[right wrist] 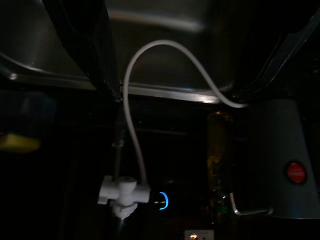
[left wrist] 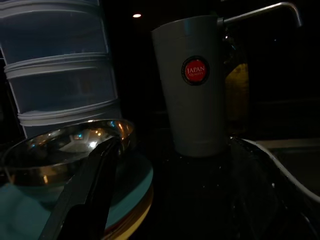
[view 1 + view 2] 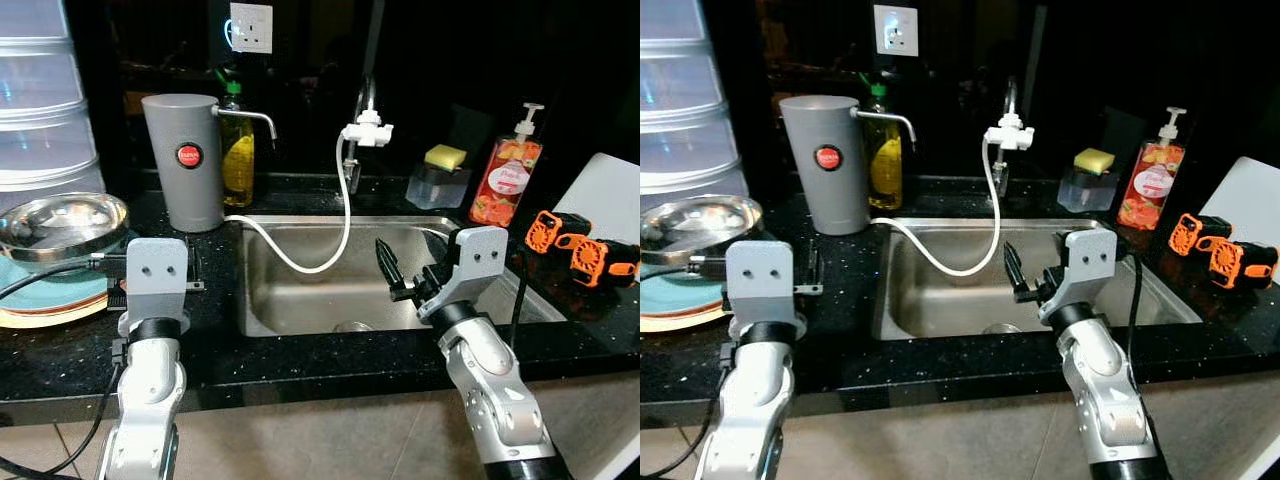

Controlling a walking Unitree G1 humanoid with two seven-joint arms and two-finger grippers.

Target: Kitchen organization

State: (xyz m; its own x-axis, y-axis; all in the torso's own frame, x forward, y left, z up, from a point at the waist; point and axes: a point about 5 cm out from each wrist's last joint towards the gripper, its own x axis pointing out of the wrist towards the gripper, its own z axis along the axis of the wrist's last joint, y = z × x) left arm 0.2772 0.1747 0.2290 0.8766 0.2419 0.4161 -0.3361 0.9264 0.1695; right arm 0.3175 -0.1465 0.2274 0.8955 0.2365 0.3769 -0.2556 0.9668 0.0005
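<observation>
My left gripper (image 2: 172, 145) is open and empty. It hovers low over the black counter (image 3: 215, 300) between a steel bowl (image 3: 62, 224) and a grey dispenser cup (image 3: 184, 160) with a red badge. The bowl rests on a stack of teal and yellow plates (image 3: 45, 300) at the left. My right gripper (image 3: 410, 265) is open with nothing between its fingers, held above the right half of the steel sink (image 3: 300, 290). A white hose (image 3: 335, 240) loops from the tap fitting (image 3: 366, 131) over the basin to the grey cup.
Stacked clear containers (image 3: 40, 100) stand at the back left. A yellow liquid bottle (image 3: 238, 152) is behind the cup. A sponge in a holder (image 3: 443, 170), an orange soap pump (image 3: 507, 172), two orange tools (image 3: 580, 248) and a white board (image 3: 610, 195) sit to the right.
</observation>
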